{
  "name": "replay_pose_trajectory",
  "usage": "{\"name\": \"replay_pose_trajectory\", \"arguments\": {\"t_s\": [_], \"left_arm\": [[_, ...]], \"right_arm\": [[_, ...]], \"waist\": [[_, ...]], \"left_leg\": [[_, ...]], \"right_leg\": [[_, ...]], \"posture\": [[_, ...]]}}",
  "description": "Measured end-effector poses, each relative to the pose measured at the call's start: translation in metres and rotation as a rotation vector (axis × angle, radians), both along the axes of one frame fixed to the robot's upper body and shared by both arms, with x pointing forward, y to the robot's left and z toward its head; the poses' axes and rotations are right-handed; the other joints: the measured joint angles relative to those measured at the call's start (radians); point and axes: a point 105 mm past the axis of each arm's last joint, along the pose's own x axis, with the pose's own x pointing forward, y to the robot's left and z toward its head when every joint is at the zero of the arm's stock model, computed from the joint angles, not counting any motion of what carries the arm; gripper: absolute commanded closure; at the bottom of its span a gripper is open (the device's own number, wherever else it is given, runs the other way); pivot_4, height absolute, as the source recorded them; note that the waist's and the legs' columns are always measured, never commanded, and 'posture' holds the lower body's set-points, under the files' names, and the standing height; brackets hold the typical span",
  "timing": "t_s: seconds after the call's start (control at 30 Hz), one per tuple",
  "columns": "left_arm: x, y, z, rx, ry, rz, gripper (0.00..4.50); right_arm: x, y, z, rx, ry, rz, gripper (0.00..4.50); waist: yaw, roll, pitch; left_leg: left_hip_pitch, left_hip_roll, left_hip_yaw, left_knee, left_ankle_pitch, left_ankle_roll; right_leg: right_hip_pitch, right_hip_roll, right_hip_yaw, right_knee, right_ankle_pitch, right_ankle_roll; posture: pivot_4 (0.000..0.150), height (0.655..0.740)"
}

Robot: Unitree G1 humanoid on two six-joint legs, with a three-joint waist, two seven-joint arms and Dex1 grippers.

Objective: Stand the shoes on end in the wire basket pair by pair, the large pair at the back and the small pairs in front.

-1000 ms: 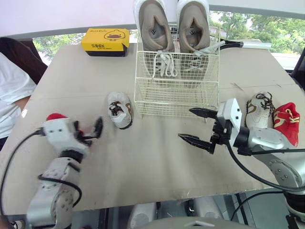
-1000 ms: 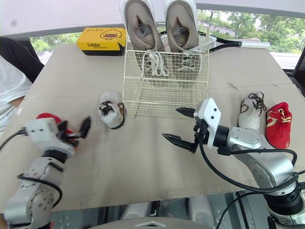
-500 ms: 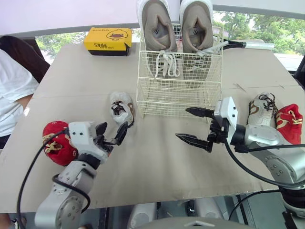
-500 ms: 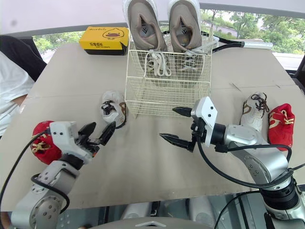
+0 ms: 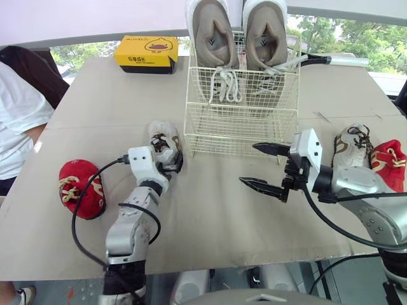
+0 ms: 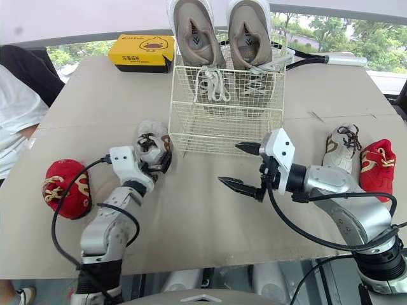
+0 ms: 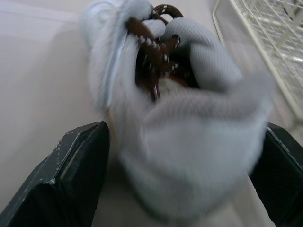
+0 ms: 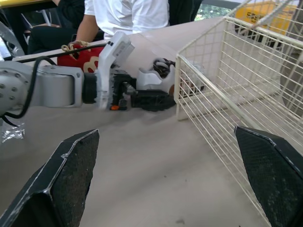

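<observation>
A small white shoe (image 5: 161, 136) with brown laces lies at the left front corner of the wire basket (image 5: 241, 127). My left gripper (image 5: 169, 161) is open around its heel end, one finger (image 7: 80, 170) on each side. The large grey pair (image 5: 213, 28) stands on end at the back of the basket. My right gripper (image 5: 249, 165) hovers open and holds nothing, in front of the basket's right corner. One red shoe (image 5: 79, 188) lies at the far left. Its mate (image 5: 386, 162) and a second white shoe (image 5: 348, 143) lie at the right.
A yellow box (image 5: 145, 53) sits at the back left of the table. A person in a white shirt (image 5: 18, 121) sits at the table's left edge. A long black-and-white tool (image 5: 331, 60) lies behind the basket. My left arm's cable (image 5: 82, 210) trails over the table beside the red shoe.
My left arm has swung from beside the red shoe over to the small white shoe, and its fingers now straddle it. The right gripper has hardly moved.
</observation>
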Motion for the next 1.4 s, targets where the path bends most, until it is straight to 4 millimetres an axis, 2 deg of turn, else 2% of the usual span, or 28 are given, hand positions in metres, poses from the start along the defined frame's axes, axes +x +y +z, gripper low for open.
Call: {"name": "replay_pose_trajectory", "arguments": {"t_s": [0.13,0.17,0.27,0.33,0.4,0.47,0.53,0.6,0.67,0.73,0.8,0.83,0.9,0.93,1.0,1.03,1.1,1.17,1.23,1.3,1.37,1.4], "left_arm": [[-0.002,0.004,0.006,0.006,-0.071,0.009,0.0],[-0.003,0.007,0.01,0.005,-0.1,0.02,0.56],[-0.008,0.017,0.03,0.015,-0.19,0.058,1.59],[-0.01,0.019,0.044,0.029,-0.245,0.058,2.52],[-0.011,0.018,0.053,0.036,-0.275,0.046,3.17],[-0.011,0.017,0.054,0.032,-0.277,0.036,3.67],[-0.01,0.015,0.052,0.019,-0.266,0.022,3.96],[-0.01,0.015,0.052,0.018,-0.267,0.021,3.98],[-0.007,0.012,0.063,0.015,-0.308,0.008,3.99],[0.001,0.004,0.1,0.02,-0.436,-0.049,3.99],[0.002,-0.01,0.145,0.054,-0.58,-0.15,3.99],[-0.003,-0.025,0.176,0.089,-0.685,-0.264,3.99],[-0.02,-0.051,0.21,0.147,-0.818,-0.455,3.99],[-0.03,-0.067,0.217,0.165,-0.854,-0.586,3.99],[-0.038,-0.092,0.209,0.218,-0.826,-0.815,4.0],[-0.039,-0.097,0.205,0.232,-0.81,-0.864,4.0],[-0.04,-0.114,0.185,0.273,-0.741,-1.057,4.02],[-0.041,-0.125,0.177,0.325,-0.72,-1.187,4.02],[-0.045,-0.136,0.175,0.406,-0.754,-1.304,4.02],[-0.046,-0.145,0.175,0.481,-0.808,-1.381,4.02],[-0.039,-0.147,0.166,0.542,-0.804,-1.421,4.02],[-0.038,-0.147,0.164,0.549,-0.806,-1.428,4.02]], "right_arm": [[0.0,-0.004,0.0,-0.01,-0.002,-0.013,0.07],[0.0,-0.005,0.001,-0.008,-0.007,-0.016,0.0],[0.001,-0.008,0.004,0.0,-0.027,-0.029,0.0],[0.001,-0.008,0.005,0.002,-0.033,-0.029,0.0],[0.001,-0.007,0.006,0.007,-0.043,-0.029,0.0],[0.002,-0.006,0.007,0.01,-0.05,-0.03,0.0],[0.003,-0.003,0.009,0.017,-0.059,-0.024,0.0],[0.003,-0.003,0.009,0.017,-0.061,-0.024,0.0],[0.004,-0.004,0.012,0.022,-0.067,-0.029,0.0],[0.01,-0.006,0.03,0.054,-0.106,-0.036,0.0],[0.017,-0.011,0.059,0.081,-0.187,-0.047,0.0],[0.021,-0.018,0.08,0.057,-0.252,-0.05,0.0],[0.023,-0.03,0.113,0.007,-0.363,-0.066,0.0],[0.021,-0.035,0.132,-0.025,-0.412,-0.052,0.0],[0.018,-0.042,0.165,-0.072,-0.477,-0.026,0.0],[0.016,-0.043,0.172,-0.084,-0.491,-0.018,0.0],[0.01,-0.042,0.199,-0.154,-0.541,0.021,0.0],[0.01,-0.035,0.205,-0.245,-0.546,0.063,0.0],[0.014,-0.026,0.196,-0.353,-0.496,0.115,0.0],[0.02,-0.022,0.173,-0.469,-0.388,0.17,0.0],[0.023,-0.025,0.154,-0.565,-0.301,0.195,0.0],[0.025,-0.026,0.148,-0.594,-0.273,0.193,0.25]], "waist": [[0.002,0.0,0.0],[0.002,0.0,0.0],[0.004,0.0,0.0],[0.005,0.0,0.0],[0.006,0.0,0.0],[0.005,0.0,0.0],[0.004,0.0,0.0],[0.004,0.0,0.0],[0.006,-0.001,0.001],[0.007,-0.001,0.004],[0.007,-0.001,0.007],[0.006,0.0,0.008],[0.005,0.001,0.008],[0.004,0.003,0.008],[0.003,0.005,0.009],[0.001,0.007,0.01],[-0.004,0.008,0.012],[-0.008,0.008,0.012],[-0.014,0.008,0.012],[-0.017,0.008,0.012],[-0.017,0.009,0.013],[-0.017,0.009,0.013]], "left_leg": [[-0.001,0.0,-0.001,0.0,0.0,0.0],[-0.002,0.001,-0.001,0.0,0.0,0.0],[-0.002,0.0,-0.001,0.0,0.0,0.0],[-0.002,0.0,-0.001,0.0,0.0,0.0],[-0.002,0.0,-0.001,0.0,0.0,0.0],[-0.002,0.0,-0.001,0.0,0.0,0.0],[-0.002,0.0,-0.001,0.0,0.0,0.0],[-0.002,0.0,-0.001,0.0,0.0,0.0],[-0.003,0.0,-0.002,0.0,0.0,0.0],[-0.007,0.0,-0.005,0.004,0.0,0.0],[-0.009,-0.001,-0.005,0.006,0.0,0.0],[-0.009,-0.002,-0.004,0.006,0.0,0.0],[-0.009,-0.003,-0.004,0.004,0.0,0.001],[-0.008,-0.002,-0.002,0.004,0.0,0.0],[-0.009,-0.002,-0.002,0.001,0.001,-0.001],[-0.012,-0.002,-0.002,0.0,0.001,-0.001],[-0.014,-0.002,0.0,-0.002,0.001,-0.001],[-0.015,-0.001,0.0,-0.003,0.001,-0.001],[-0.015,-0.001,0.0,-0.004,0.0,0.001],[-0.015,-0.001,0.001,-0.004,-0.002,0.003],[-0.015,-0.001,0.002,-0.003,-0.002,0.003],[-0.016,-0.001,0.001,-0.002,-0.002,0.003]], "right_leg": [[0.0,-0.001,-0.001,-0.001,0.0,0.0],[-0.001,-0.001,-0.001,-0.001,0.0,0.0],[-0.001,-0.002,-0.001,-0.002,0.0,0.0],[0.0,-0.002,-0.001,-0.002,0.0,0.0],[0.0,-0.002,-0.002,-0.002,0.0,0.0],[0.0,-0.001,-0.001,-0.002,0.0,0.0],[0.0,-0.001,-0.001,-0.002,0.0,0.0],[-0.001,-0.001,-0.002,-0.002,0.0,0.0],[-0.001,-0.001,-0.003,-0.002,0.0,0.0],[-0.001,0.0,-0.005,-0.002,0.0,0.0],[-0.002,0.0,-0.005,-0.002,0.001,0.0],[-0.002,-0.001,-0.005,-0.002,0.001,0.0],[-0.002,-0.001,-0.004,-0.005,0.001,0.0],[-0.002,-0.001,-0.004,-0.006,0.001,0.001],[-0.003,-0.001,-0.004,-0.01,0.001,0.001],[-0.006,0.0,-0.004,-0.01,0.001,0.001],[-0.01,0.001,-0.003,-0.01,0.001,0.001],[-0.011,0.002,-0.004,-0.01,0.001,0.001],[-0.011,0.003,-0.004,-0.01,0.001,0.001],[-0.011,0.002,-0.003,-0.01,0.001,0.001],[-0.011,0.001,-0.002,-0.01,0.001,0.001],[-0.011,0.001,-0.002,-0.01,0.001,0.001]], "posture": [[0.15,0.74],[0.15,0.74],[0.15,0.74],[0.15,0.74],[0.15,0.74],[0.15,0.74],[0.15,0.74],[0.15,0.74],[0.15,0.74],[0.15,0.74],[0.15,0.74],[0.15,0.74],[0.15,0.74],[0.15,0.74],[0.15,0.74],[0.15,0.74],[0.15,0.74],[0.15,0.74],[0.15,0.74],[0.15,0.74],[0.15,0.74],[0.15,0.74]]}}
